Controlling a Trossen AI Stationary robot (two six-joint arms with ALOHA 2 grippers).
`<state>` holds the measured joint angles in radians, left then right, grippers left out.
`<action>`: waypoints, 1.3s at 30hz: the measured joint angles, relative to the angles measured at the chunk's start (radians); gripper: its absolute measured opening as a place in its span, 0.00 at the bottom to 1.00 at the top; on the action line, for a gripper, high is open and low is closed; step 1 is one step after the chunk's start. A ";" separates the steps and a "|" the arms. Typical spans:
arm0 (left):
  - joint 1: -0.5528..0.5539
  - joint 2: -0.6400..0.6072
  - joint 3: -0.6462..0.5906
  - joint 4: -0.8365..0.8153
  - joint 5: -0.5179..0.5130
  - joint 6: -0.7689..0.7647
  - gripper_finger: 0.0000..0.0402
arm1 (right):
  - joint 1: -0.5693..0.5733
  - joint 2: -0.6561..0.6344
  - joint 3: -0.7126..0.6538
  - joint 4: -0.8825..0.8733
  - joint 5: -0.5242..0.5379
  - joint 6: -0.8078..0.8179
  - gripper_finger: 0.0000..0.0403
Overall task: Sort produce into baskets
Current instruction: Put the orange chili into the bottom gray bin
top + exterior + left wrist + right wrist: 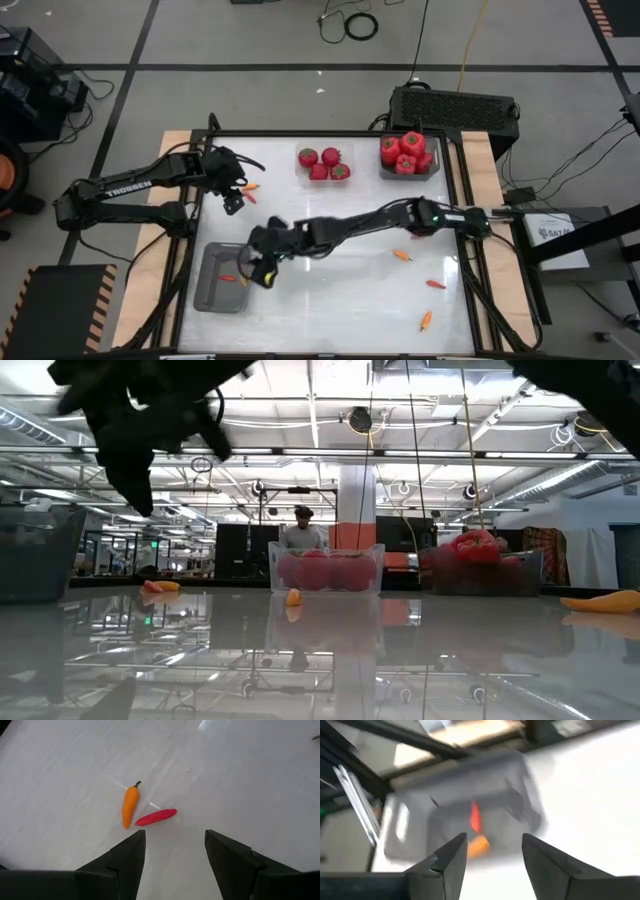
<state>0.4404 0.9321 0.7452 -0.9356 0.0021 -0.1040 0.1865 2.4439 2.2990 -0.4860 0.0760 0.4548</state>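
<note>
1. Tomatoes and bell peppers sorted: a heap of red bell peppers in the grey basket (432, 170) at 1 o'clock, four tomatoes (323, 163) in a clear tray at 12.
2. Grey tray (205, 292) at 8 o'clock holds two peppers (475, 816).
3. Right gripper (264, 272) over its rim, jaws apart, empty.
4. Left gripper (175, 845) parted, empty, above orange pepper (130, 805) and red pepper (156, 816) at 10.
5. Three loose peppers (402, 255) at 4–5 o'clock remain.

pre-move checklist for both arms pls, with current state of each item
1. Right gripper open, nothing between fingers: ok.
2. Peppers, red and orange, inside grey tray: ok.
3. Left gripper open over its next orange pepper and red pepper: ok.
4. Arms apart in the high view: ok.
5. Tomatoes sorted: ok, four in the clear tray.
6. Right-side loose peppers cleared: not ok.
</note>
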 joint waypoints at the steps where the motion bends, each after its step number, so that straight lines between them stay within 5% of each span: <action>1: 0.000 0.000 0.000 0.000 0.000 0.000 0.53 | -0.004 -0.028 0.000 -0.065 0.001 -0.001 0.46; 10: 0.000 0.000 0.000 0.003 0.000 -0.002 0.53 | -0.017 -0.249 0.001 -0.702 -0.029 0.068 0.48; 16: -0.002 0.000 0.000 0.003 0.007 -0.002 0.53 | 0.008 -0.286 -0.004 -1.104 -0.022 0.164 0.48; 22: -0.024 0.000 0.000 0.021 0.070 -0.045 0.53 | 0.077 -0.394 -0.170 -1.089 -0.073 0.221 0.48; 32: -0.150 0.002 0.000 0.173 0.077 -0.124 0.53 | 0.189 -0.690 -0.783 -0.939 -0.154 0.554 0.48; 39: -0.228 0.008 0.000 0.198 0.078 -0.206 0.53 | 0.273 -0.851 -1.062 -0.836 -0.227 0.753 0.48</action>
<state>0.2120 0.9397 0.7452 -0.7372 0.0803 -0.3099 0.4593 1.5924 1.2365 -1.3222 -0.1511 1.2074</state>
